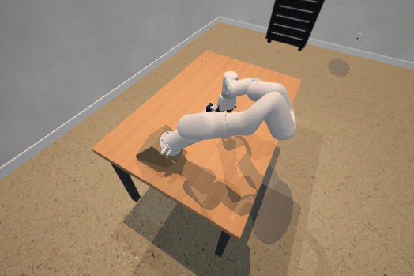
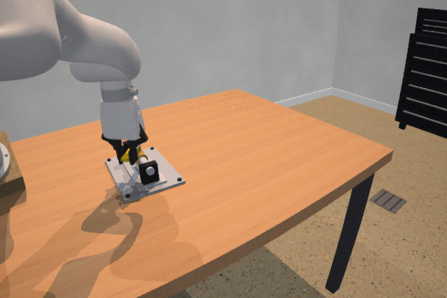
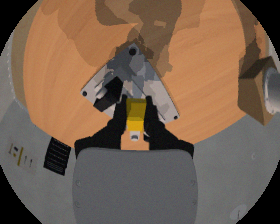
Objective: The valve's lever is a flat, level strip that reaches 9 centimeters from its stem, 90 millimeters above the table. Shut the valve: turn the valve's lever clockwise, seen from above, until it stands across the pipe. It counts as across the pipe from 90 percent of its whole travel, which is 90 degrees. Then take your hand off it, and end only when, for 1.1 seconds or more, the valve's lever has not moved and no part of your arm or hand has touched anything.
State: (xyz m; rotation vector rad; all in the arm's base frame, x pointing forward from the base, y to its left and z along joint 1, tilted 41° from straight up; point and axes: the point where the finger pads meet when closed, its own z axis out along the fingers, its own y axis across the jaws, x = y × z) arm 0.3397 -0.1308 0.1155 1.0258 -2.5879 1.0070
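Note:
The valve (image 2: 147,171) sits on a grey baseplate (image 2: 145,175) on the wooden table, with a black block and a short pipe along it. Its yellow lever (image 2: 126,156) is a flat strip. My gripper (image 2: 128,154) comes straight down from above and is shut on the lever. In the wrist view the yellow lever (image 3: 135,117) lies between my two black fingers, with the baseplate (image 3: 130,83) beyond it. In the top view the arm hides most of the valve (image 1: 210,107).
A brown block (image 1: 158,150) under the arm's base stands near the table's front-left corner. A black drawer cabinet (image 2: 424,77) stands on the floor by the far wall. The table edge (image 2: 298,213) is to the right.

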